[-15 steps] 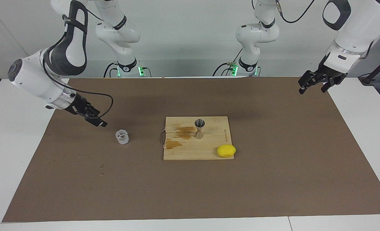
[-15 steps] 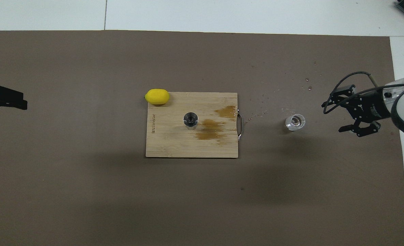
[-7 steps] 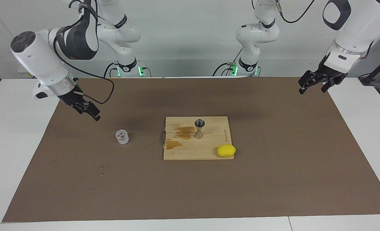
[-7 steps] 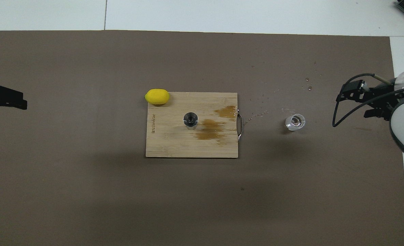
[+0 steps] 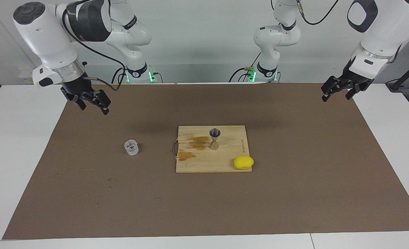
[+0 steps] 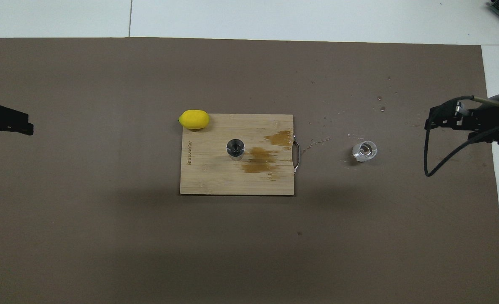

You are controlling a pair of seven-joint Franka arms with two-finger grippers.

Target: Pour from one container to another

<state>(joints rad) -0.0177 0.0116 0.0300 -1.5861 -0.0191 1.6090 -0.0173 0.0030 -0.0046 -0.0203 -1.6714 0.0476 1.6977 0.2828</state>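
Observation:
The clear glass tumbler (image 5: 131,147) (image 6: 364,151) stands upright on the brown mat, toward the right arm's end of the table. The metal jigger (image 5: 214,138) (image 6: 235,148) stands upright on the wooden cutting board (image 5: 225,166) (image 6: 215,177). My right gripper (image 5: 93,106) (image 6: 445,119) hangs open over the mat's edge, well apart from the tumbler and holding nothing. My left gripper (image 5: 335,97) (image 6: 5,122) waits open and empty over the mat's edge at the left arm's end.
A yellow lemon (image 5: 243,162) (image 6: 194,119) lies on the board's corner that is farthest from the robots, at the left arm's end. Brown wet stains (image 6: 260,159) mark the board beside the jigger. Small droplets (image 6: 380,109) dot the mat near the tumbler.
My right gripper has risen and drawn away from the tumbler toward the mat's edge, turning its fingers downward. The left arm, tumbler and jigger have not moved.

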